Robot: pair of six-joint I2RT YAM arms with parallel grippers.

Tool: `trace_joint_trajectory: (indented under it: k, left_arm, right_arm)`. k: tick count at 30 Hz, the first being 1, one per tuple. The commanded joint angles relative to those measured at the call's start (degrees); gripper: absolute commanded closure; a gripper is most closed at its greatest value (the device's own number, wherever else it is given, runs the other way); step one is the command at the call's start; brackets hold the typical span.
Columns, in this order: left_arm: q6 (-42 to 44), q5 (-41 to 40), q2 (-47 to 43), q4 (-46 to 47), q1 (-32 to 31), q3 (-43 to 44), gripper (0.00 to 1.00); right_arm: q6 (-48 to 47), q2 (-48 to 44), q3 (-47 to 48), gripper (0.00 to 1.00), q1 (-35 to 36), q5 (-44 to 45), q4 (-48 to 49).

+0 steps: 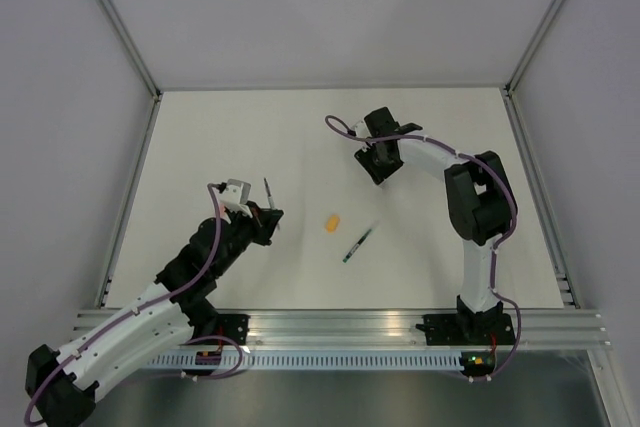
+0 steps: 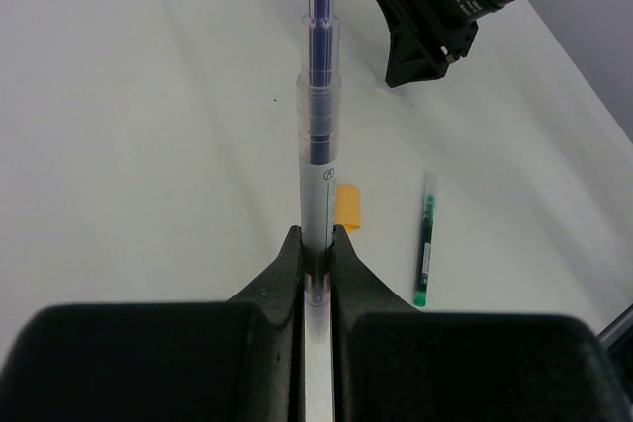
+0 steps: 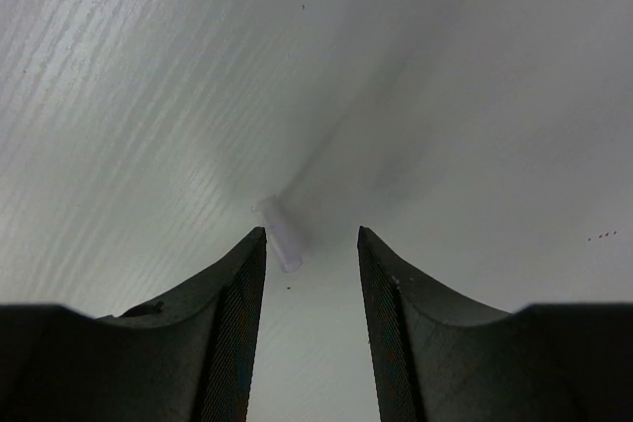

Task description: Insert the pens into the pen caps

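The clear pen (image 2: 318,145) has its lower barrel hidden between the fingers (image 2: 272,279) of the left gripper (image 2: 317,242) and ends short of the bottom edge, and it covers part of the orange cap (image 2: 349,208). The pale cap (image 3: 280,234) is blurred at the right wrist; overhead the right gripper (image 1: 381,162) hides it

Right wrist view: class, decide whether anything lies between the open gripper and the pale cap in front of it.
Nothing visible does. The pale cap lies on the table just ahead of the right gripper. It sits off centre, close beside one fingertip, and the gap between the fingers is open.
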Motion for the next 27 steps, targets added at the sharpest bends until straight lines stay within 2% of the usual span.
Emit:
trace_joint_trajectory:
  k: [1, 8, 12, 24, 26, 27]
  left_arm:
    - [2.5, 0.0, 1.2, 0.0, 0.1, 1.3, 0.98]
    - [2.4, -0.3, 1.3, -0.2, 0.1, 1.4, 0.98]
    - [2.5, -0.6, 1.5, -0.4, 0.1, 1.4, 0.98]
    - [2.0, -0.6, 1.4, -0.4, 0.0, 1.0, 0.98]
    - [2.0, -1.0, 1.4, -0.6, 0.0, 1.1, 0.98]
    - [2.0, -0.7, 1.4, -0.6, 0.1, 1.2, 0.98]
  right_arm:
    - [-2.4, 1.2, 0.9, 0.51, -0.4, -3.9, -1.7]
    - [-2.8, 2.3, 0.0, 0.52, -0.4, -8.0, -2.6]
    - [-2.3, 2.3, -0.5, 0.62, -0.4, -7.9, -2.5]
    - [1.0, -1.1, -6.2, 0.66, 0.8, -1.6, -2.4]
    - [1.6, -0.9, -5.9, 0.69, 0.9, -1.6, -2.6]
    - [1.7, -0.7, -5.7, 0.73, 1.1, -1.6, -2.6]
